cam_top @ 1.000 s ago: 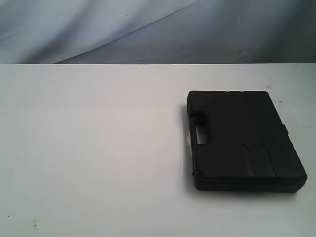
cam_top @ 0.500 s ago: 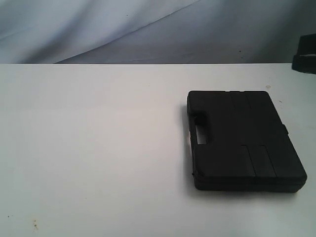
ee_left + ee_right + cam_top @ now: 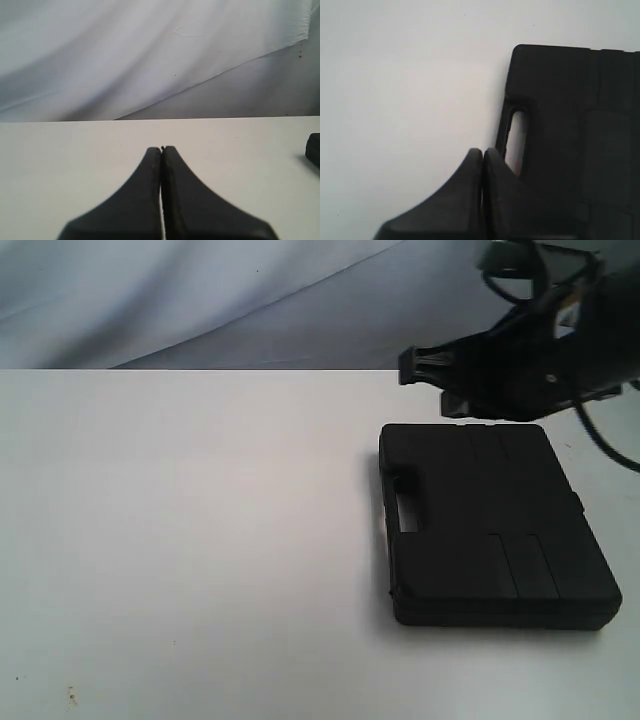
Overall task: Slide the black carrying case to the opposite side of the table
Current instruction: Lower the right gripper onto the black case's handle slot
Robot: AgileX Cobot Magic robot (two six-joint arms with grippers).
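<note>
Black carrying case point(image 3: 495, 525) on table point(image 3: 200, 540), right hand point(image 3: 481, 151) partly cropped

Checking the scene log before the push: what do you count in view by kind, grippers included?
black carrying case: 1
white table: 1
grippers: 2, the left gripper and the right gripper, both shut and holding nothing
Total: 4
</note>
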